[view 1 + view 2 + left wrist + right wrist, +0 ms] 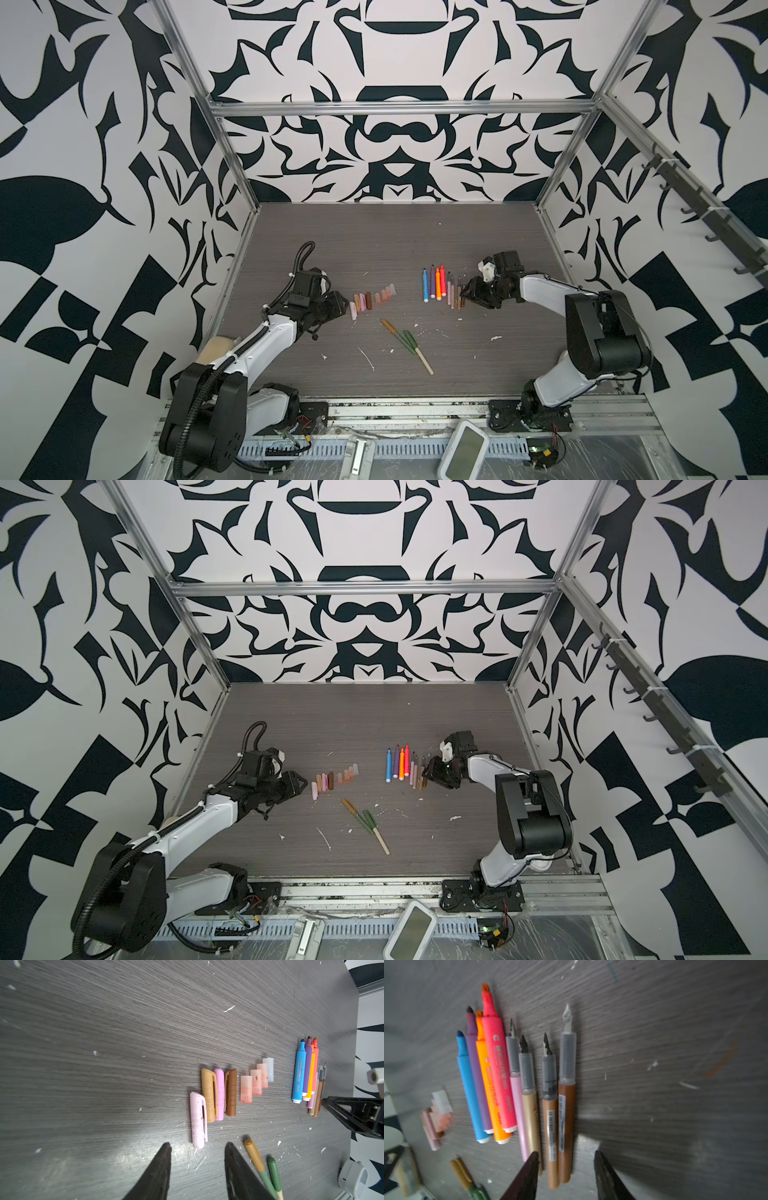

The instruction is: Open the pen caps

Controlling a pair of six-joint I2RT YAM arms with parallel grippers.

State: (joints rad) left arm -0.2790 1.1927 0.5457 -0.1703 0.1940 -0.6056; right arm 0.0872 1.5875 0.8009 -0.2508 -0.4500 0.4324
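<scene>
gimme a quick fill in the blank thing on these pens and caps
1. The marker at the row's end, right beside the purple marker, is ___.
2. The translucent caps number ___.
3. The left pincer and right pincer are both ___, holding nothing.
4. The loose pens mid-table have their ___ on.

Missing words: blue; four; open; caps
</scene>
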